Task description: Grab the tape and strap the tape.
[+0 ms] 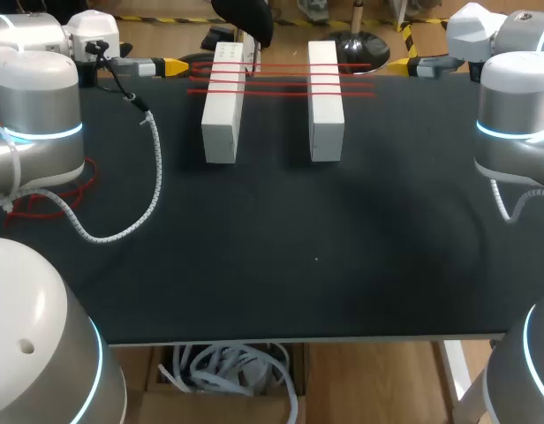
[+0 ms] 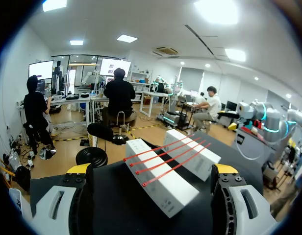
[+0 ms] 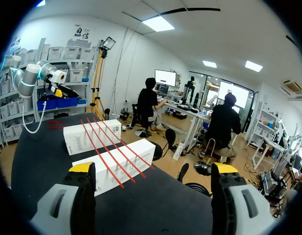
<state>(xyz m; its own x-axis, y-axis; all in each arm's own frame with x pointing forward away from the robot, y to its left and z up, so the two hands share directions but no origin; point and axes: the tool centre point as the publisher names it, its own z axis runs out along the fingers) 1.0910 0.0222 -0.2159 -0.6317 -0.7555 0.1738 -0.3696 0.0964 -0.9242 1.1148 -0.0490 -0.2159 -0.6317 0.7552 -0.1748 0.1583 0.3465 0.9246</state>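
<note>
Two white boxes (image 1: pixel 224 113) (image 1: pixel 325 99) stand side by side at the back of the black table (image 1: pixel 281 265). Several red tape strips (image 1: pixel 281 78) lie stretched across both. My left gripper (image 1: pixel 170 66) hangs open at the back left, just left of the strips' ends. My right gripper (image 1: pixel 404 65) hangs open at the back right, level with them. In the left wrist view the boxes (image 2: pixel 163 178) and red strips (image 2: pixel 165 154) lie ahead of the open left gripper (image 2: pixel 151 188). In the right wrist view the boxes (image 3: pixel 116 161) and strips (image 3: pixel 109 152) sit ahead of the open right gripper (image 3: pixel 151 188).
A heap of loose red tape (image 1: pixel 51 199) lies at the table's left edge under my left arm. A grey ribbed cable (image 1: pixel 153 172) from the left arm drapes over the table's left part.
</note>
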